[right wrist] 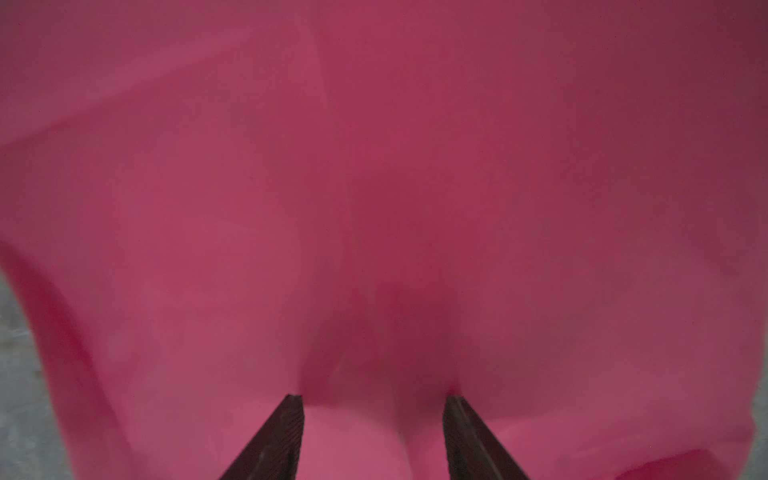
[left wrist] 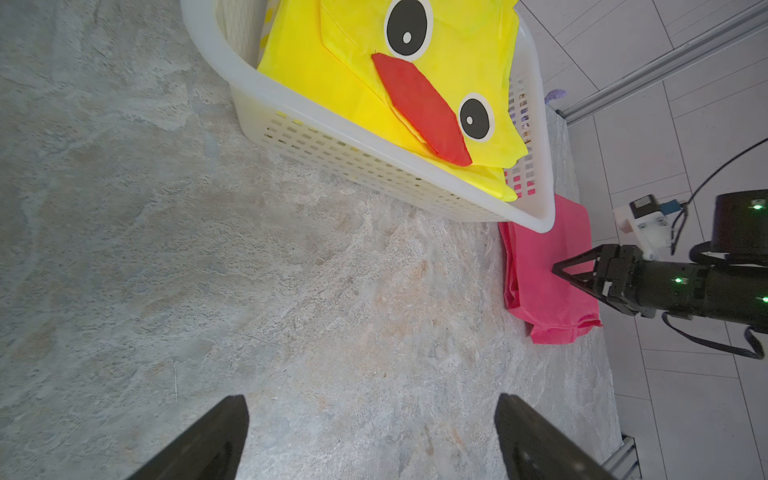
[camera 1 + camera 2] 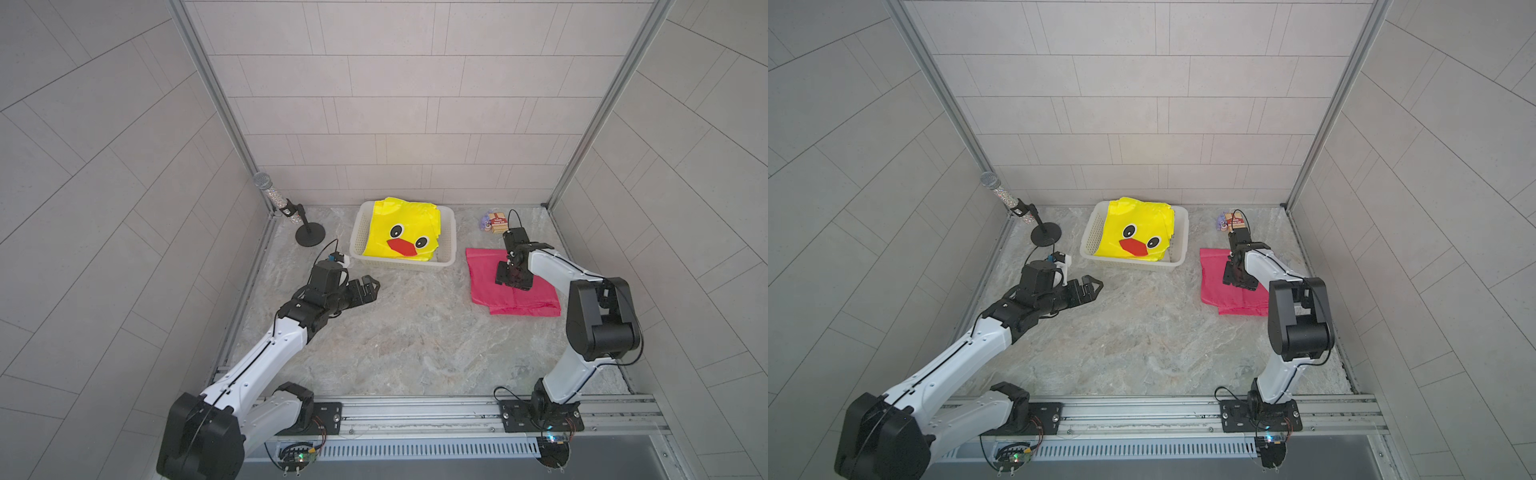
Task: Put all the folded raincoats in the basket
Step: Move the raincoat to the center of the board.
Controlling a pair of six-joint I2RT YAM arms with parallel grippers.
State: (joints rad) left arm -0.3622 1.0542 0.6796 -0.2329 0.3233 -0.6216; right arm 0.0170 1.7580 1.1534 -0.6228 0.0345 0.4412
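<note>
Right gripper [image 1: 373,399] sits tips-down on the pink raincoat [image 3: 536,297], jaws partly apart, not pinching yet; basket [image 3: 358,232] lies to its left. Left gripper [image 3: 368,289] wide open, empty, farther off.

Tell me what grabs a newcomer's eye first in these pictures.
The yellow duck-face raincoat lies folded in the white basket at the back of the table. Beside it, a folded pink raincoat lies on the marble tabletop, with the right gripper pressed down onto it, jaws apart.
</note>
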